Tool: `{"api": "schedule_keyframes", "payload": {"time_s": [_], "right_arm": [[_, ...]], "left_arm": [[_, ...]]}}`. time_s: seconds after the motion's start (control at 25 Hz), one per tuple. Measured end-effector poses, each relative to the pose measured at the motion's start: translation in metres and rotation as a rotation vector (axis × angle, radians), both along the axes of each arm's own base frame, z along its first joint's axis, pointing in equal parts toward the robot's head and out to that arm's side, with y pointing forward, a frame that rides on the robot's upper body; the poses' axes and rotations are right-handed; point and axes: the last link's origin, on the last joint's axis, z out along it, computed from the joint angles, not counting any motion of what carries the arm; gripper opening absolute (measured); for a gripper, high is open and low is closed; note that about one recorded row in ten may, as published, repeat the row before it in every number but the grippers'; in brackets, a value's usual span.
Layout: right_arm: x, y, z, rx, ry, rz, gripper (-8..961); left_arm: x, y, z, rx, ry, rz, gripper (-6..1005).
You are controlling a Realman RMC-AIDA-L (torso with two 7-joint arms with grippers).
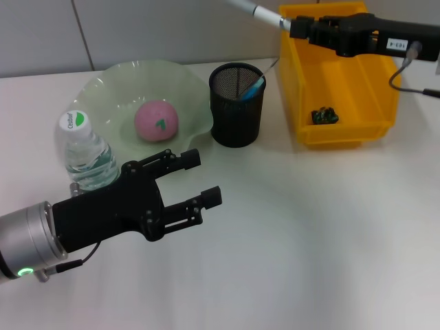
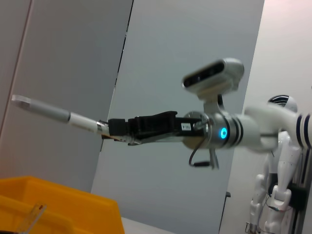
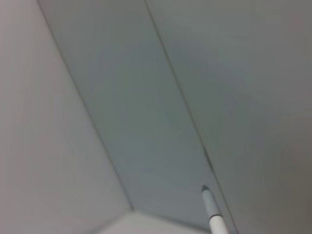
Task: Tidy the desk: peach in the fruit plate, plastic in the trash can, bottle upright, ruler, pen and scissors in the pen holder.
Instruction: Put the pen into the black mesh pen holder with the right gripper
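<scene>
Right end effector (image 1: 292, 26) at upper right of frame, above the yellow trash can (image 1: 385, 117), clamped on a white pen (image 1: 265, 12) that sticks out toward upper centre; same pen (image 2: 53, 113) seen in left wrist view held near-horizontal, well above the bin; pen tip (image 3: 210, 207) at lower right of right wrist view against bare wall; left end effector (image 1: 196, 180) at lower left of frame, fingers spread, holding nothing, hovering over the table (image 1: 309, 240) just beside the bottle (image 1: 84, 152).

Risks, judged: pen held far out by its end, so could swing or slip on the way to the pen holder (image 1: 237, 104); holder mouth narrow and already holding a blue item (image 1: 253, 88), so pen could catch the mesh rim, bounce out or tip the holder; release now would likely drop pen into trash can, the wrong container; left arm near bottle, a sweep could knock it over onto the fruit plate (image 1: 117, 86).

Counts: one peach (image 1: 157, 120), on fruit plate at centre left; one bottle, upright, left of plate; one pen holder, centre top; one trash can with one dark scrap (image 1: 324, 115) inside; one white pen; one blue item in holder; ruler and scissors not identifiable.
</scene>
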Motion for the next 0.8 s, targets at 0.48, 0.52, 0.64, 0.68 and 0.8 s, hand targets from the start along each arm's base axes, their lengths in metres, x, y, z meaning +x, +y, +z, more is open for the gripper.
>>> {"api": "schedule_keyframes", "payload": {"time_s": [0.48, 0.52, 0.64, 0.68, 0.8], "right_arm": [[-0.067, 0.018, 0.033, -0.165, -0.438, -0.164, 123], [-0.072, 0.020, 0.034, -0.177, -0.459, -0.174, 123], [-0.085, 0.026, 0.035, -0.200, -0.518, -0.206, 123], [-0.089, 0.028, 0.035, -0.205, -0.539, -0.217, 123], [-0.101, 0.033, 0.033, -0.220, -0.592, -0.233, 123]], "left_arm": [[-0.005, -0.001, -0.006, 0.001, 0.049, 0.003, 742], [-0.006, -0.001, -0.007, 0.000, 0.057, 0.005, 742], [-0.006, -0.001, -0.009, -0.001, 0.066, 0.009, 742], [-0.007, -0.001, -0.010, -0.001, 0.069, 0.011, 742], [-0.007, -0.001, -0.011, 0.000, 0.072, 0.014, 742]]}}
